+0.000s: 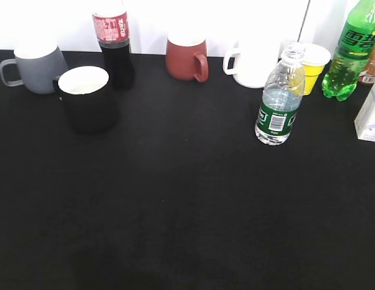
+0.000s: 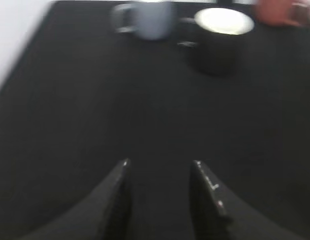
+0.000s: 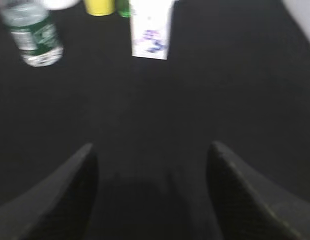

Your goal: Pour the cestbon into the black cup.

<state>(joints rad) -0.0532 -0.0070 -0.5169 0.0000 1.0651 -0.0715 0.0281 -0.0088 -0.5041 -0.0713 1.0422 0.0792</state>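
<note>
1. Exterior view: small clear plastic cestbon bottle with dark green label [image 1: 279, 99], uncapped, upright at 2 o'clock; black cup with white inside [image 1: 86, 98] at 10.
2. Left gripper [image 2: 160, 165] and right gripper [image 3: 151, 147] both spread, empty.
3. Likely risks: squeezing out water, tipping the bottle, bumping the white carton [image 3: 151, 27].

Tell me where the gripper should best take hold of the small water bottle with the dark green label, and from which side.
Probably around the labelled middle of the cestbon, from the near right. It stands upright and uncapped, so a level sideways grasp should keep the water in. The white mug and yellow cup stand close behind it, while the cloth in front lies bare. The right gripper is open, with the bottle ahead to its left.
</note>
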